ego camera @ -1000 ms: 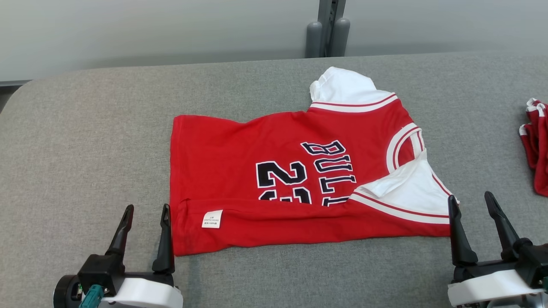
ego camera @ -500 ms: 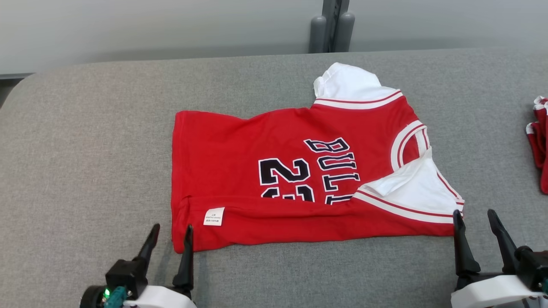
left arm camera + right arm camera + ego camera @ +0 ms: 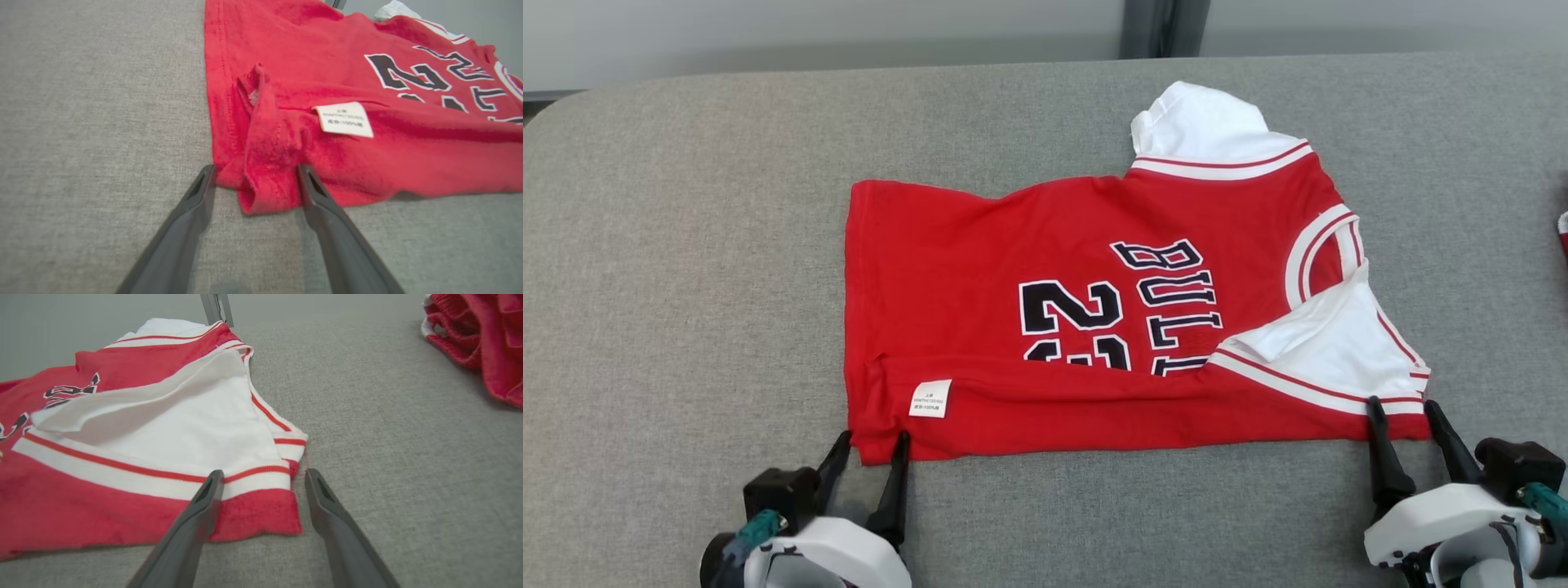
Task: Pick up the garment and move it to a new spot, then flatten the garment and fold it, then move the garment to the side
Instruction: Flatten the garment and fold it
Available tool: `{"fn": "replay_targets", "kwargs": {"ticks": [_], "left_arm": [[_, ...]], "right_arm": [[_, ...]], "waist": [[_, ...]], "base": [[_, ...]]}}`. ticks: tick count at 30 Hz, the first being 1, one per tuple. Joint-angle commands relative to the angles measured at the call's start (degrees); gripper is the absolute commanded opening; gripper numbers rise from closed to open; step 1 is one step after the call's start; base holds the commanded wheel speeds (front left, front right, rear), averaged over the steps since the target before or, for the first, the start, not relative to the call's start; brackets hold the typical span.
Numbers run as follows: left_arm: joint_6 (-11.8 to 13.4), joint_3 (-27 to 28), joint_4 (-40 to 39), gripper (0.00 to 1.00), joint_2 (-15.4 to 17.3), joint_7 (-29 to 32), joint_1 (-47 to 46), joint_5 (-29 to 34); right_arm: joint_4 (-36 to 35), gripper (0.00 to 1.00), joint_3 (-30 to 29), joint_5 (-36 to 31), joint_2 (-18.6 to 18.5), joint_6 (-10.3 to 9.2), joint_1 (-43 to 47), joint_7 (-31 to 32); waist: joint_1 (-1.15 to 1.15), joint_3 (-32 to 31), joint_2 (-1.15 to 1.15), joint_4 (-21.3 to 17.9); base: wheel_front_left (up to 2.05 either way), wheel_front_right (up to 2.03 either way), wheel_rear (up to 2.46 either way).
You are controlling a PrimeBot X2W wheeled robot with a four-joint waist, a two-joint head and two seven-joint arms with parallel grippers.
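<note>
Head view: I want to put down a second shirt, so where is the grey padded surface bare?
Widest free patch: the grey padded surface left of the red basketball jersey, out to the rounded corner. Also the far strip behind the jersey, and the near strip between the open left gripper and right gripper. Crowded: both near jersey corners.

Bright, even light; soft shadows; blurred wrist-view foregrounds.
</note>
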Motion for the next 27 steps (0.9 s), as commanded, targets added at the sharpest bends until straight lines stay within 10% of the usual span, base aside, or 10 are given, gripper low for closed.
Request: {"fn": "replay_targets", "kwargs": {"ticks": [1, 3, 4, 6, 8, 27], "left_arm": [[-0.43, -0.16, 0.98, 0.88, 0.07, 0.85, -0.79, -0.45], [-0.96, -0.08, 1.64, 0.07, 0.22, 0.86, -1.23, -0.91], [-1.21, 0.0, 1.8, 0.0, 0.38, 0.83, -1.39, -1.2], [-1.48, 0.13, 1.92, 0.0, 0.73, 0.71, -1.39, -1.47], [-1.6, 0.25, 1.63, 0.0, 1.23, 0.82, -1.34, -1.63], [0.92, 0.0, -13.04, 0.0, 5.22, 7.81, 8.28, -3.0]], "right_arm": [[0.69, 1.0, 0.22, 0.84, -0.61, 0.01, -1.01, -0.25], [2.58, 1.0, 1.2, 2.21, -0.79, 0.01, -1.72, -0.22], [3.12, 1.0, 1.58, 3.0, -0.87, 0.01, -2.07, -0.11], [3.61, 0.41, 2.08, 4.21, -1.2, 0.01, -2.74, -0.11], [3.71, 0.02, 2.46, 5.18, -1.51, 0.01, -3.0, -0.11], [-11.29, 0.0, -0.58, 7.89, -1.09, 0.0, 11.95, -0.08]], "waist": [[0.0, 0.17, 0.0, 0.08], [0.0, 0.37, 0.0, 0.1], [0.0, 0.44, 0.0, 0.11], [0.0, 0.55, 0.0, 0.16], [0.0, 0.57, 0.0, 0.23], [0.0, -3.2, 0.0, 2.29]], "base": [[0.0, 0.0, 0.0], [0.0, 0.0, 0.0], [0.0, 0.0, 0.0], [0.0, 0.0, 0.0], [0.0, 0.0, 0.0], [0.0, 0.0, 0.0]]}}
